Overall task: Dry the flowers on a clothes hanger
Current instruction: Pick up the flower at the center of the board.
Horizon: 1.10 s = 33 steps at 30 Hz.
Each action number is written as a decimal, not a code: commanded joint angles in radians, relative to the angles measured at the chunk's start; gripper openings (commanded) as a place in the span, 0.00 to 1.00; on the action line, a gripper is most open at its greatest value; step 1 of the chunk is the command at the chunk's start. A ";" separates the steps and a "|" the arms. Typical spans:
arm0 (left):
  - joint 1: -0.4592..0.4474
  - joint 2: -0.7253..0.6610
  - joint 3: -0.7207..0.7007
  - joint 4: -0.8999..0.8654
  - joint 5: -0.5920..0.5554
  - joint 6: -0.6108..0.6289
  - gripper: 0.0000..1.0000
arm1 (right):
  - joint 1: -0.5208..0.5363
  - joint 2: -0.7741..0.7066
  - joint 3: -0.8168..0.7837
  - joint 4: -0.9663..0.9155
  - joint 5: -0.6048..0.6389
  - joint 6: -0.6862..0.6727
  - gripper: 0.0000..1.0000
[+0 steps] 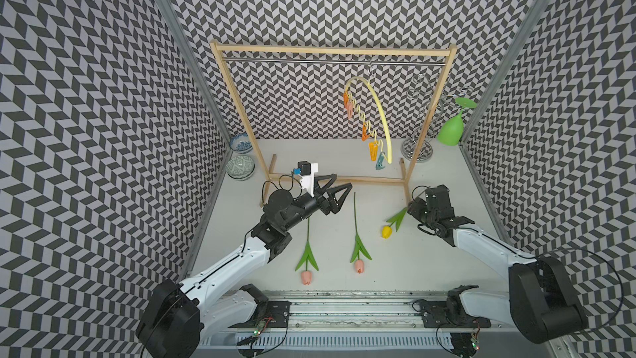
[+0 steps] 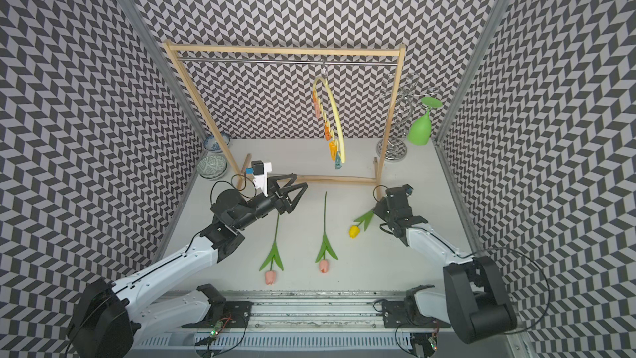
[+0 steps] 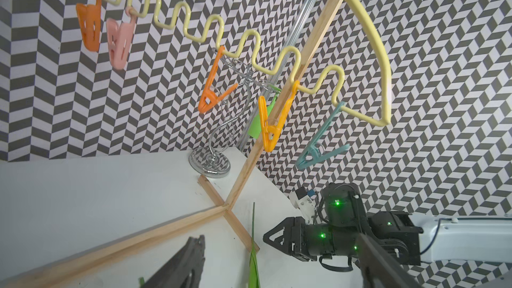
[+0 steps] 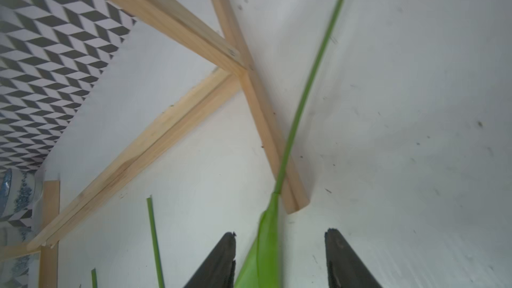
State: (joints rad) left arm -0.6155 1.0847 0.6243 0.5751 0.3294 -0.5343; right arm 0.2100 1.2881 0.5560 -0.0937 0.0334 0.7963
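right gripper (image 4: 279, 234), jaws parted, straddles a leaf of the yellow tulip (image 1: 387, 231) on the table (image 1: 413, 270). centre on the stem before clamping. left gripper (image 1: 343, 180), released and empty, hovers near the clothes hanger (image 1: 378, 105) on the wooden rack (image 1: 309, 50).

No readable text, label, brand, number or sign in any view.
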 commanded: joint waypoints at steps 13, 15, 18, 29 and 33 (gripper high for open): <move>-0.007 -0.030 -0.036 0.019 -0.008 -0.012 0.89 | -0.139 0.171 0.056 0.216 -0.139 0.050 0.44; -0.007 -0.032 -0.032 0.010 -0.011 -0.008 0.89 | -0.142 0.206 0.068 0.234 -0.159 0.043 0.43; -0.007 -0.033 -0.025 -0.001 -0.013 0.000 0.89 | -0.143 0.249 0.087 0.251 -0.184 0.039 0.41; -0.007 -0.022 -0.022 -0.015 -0.018 0.005 0.88 | -0.143 0.324 0.096 0.330 -0.238 0.061 0.19; -0.007 -0.023 -0.023 -0.017 -0.018 0.005 0.88 | -0.143 0.308 0.087 0.330 -0.228 0.060 0.06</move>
State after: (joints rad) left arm -0.6159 1.0702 0.5976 0.5591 0.3187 -0.5426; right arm 0.0692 1.5986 0.6357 0.1925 -0.1963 0.8589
